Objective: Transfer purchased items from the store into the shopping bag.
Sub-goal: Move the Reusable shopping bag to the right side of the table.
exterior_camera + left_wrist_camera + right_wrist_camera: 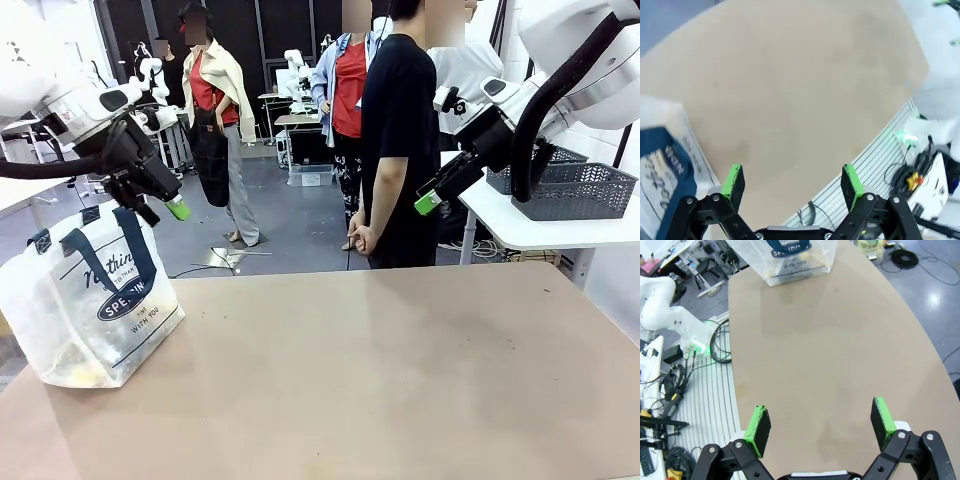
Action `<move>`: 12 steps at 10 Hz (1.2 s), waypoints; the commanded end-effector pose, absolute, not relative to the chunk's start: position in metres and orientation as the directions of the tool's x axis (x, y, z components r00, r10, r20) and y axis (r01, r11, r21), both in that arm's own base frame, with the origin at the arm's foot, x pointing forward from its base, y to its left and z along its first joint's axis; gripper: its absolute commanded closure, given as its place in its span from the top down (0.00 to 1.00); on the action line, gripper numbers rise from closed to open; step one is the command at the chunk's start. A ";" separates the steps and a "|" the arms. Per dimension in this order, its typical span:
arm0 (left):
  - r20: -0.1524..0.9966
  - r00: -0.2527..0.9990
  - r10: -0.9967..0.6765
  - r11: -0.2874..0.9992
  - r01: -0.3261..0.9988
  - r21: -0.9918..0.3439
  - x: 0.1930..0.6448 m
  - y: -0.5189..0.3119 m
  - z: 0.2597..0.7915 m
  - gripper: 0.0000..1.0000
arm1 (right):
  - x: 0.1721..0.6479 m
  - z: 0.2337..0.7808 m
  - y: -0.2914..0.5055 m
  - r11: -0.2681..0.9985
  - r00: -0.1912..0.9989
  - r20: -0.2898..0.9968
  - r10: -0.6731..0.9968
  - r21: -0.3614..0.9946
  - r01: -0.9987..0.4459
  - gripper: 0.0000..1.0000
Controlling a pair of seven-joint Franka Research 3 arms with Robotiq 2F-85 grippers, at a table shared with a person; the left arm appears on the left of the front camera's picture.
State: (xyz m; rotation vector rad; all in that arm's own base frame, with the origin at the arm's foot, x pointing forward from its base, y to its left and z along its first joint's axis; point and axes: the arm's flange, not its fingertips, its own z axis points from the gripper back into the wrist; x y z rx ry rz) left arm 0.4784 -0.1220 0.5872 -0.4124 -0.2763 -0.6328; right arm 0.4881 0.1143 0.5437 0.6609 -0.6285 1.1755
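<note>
One bag (pixel 90 300) upright at table's (pixel 380 370) left edge, yellowish items (pixel 80 372) inside, count unclear. Two grippers raised, left (pixel 160 205) above bag, right (pixel 432 198) well apart; both spread wide, holding nothing.

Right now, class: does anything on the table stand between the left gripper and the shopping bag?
Nothing visible does. The left gripper hangs open just above the shopping bag, beside its navy handles, with only air between them. The table beside the bag is bare.
</note>
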 end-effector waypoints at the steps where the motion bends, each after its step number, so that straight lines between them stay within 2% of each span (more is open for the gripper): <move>1: 0.495 0.647 -0.581 0.582 0.755 -0.303 0.474 -0.114 0.587 1.00 | 0.485 0.541 0.115 0.243 0.265 0.748 0.609 0.141 -0.960 1.00; 2: 0.590 0.557 -0.584 0.498 0.820 -0.280 0.468 -0.113 0.589 1.00 | 0.485 0.541 0.115 0.243 0.265 0.748 0.609 0.141 -0.960 1.00; 3: 0.680 0.467 -0.566 0.470 0.860 -0.199 0.461 -0.115 0.590 1.00 | 0.485 0.541 0.115 0.243 0.265 0.748 0.609 0.141 -0.960 1.00; 5: 0.706 0.362 -0.608 0.415 0.904 -0.106 0.454 -0.115 0.589 1.00 | 0.485 0.541 0.115 0.243 0.265 0.748 0.609 0.141 -0.960 1.00; 12: 0.684 0.386 -0.620 0.436 0.893 -0.109 0.458 -0.118 0.599 1.00 | 0.485 0.541 0.115 0.243 0.265 0.748 0.609 0.141 -0.960 1.00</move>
